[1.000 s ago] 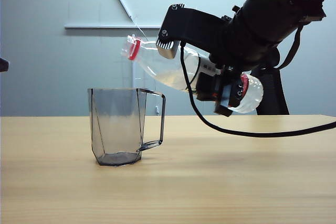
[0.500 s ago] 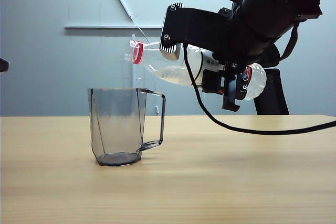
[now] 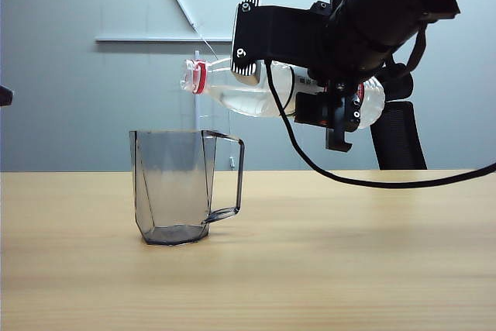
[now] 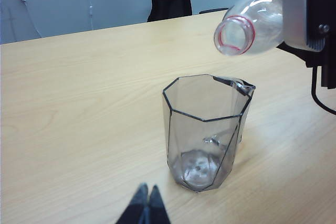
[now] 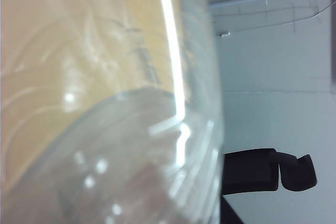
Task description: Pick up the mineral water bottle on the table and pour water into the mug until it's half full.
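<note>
Now bottle (image 3: pixel 248 91) near-level in right tool (image 3: pixel 310 83), mouth toward mug (image 3: pixel 182 187) — left tool (image 4: pixel 145 205) closed.

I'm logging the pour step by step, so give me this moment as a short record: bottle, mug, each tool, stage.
bottle: mineral water bottle lies near level in the air, open mouth above the mug's handle side, part full of water
mug: mug upright on the table, looks empty
right tool: right tool clamped round the bottle's body
left tool: left tool low near the mug, fingers together, holding nothing
stage: no stream visible yet
</note>
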`<control>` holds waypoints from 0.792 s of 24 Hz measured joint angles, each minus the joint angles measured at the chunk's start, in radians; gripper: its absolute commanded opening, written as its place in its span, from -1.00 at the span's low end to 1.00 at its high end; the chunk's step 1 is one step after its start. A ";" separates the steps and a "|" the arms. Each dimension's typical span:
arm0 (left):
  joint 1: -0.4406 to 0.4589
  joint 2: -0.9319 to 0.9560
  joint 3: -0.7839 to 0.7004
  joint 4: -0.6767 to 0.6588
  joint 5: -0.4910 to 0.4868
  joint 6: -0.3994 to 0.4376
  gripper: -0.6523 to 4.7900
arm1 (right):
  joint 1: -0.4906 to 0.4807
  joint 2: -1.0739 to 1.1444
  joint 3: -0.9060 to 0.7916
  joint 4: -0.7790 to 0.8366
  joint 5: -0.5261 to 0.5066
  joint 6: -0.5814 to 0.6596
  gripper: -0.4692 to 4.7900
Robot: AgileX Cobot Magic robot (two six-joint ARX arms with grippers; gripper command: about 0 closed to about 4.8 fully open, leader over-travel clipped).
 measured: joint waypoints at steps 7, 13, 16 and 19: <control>0.000 0.000 0.000 0.000 0.000 0.000 -0.77 | -0.001 0.003 0.003 0.000 0.026 -0.040 0.25; 0.000 0.000 0.000 0.000 0.000 0.000 -0.77 | -0.001 0.003 0.003 0.000 0.044 -0.075 0.25; 0.000 0.000 0.000 0.000 0.000 0.000 -0.77 | -0.001 0.003 0.003 0.000 0.045 -0.078 0.25; 0.000 0.000 0.000 0.000 0.000 0.000 -0.77 | -0.001 0.003 0.003 0.000 0.045 -0.089 0.25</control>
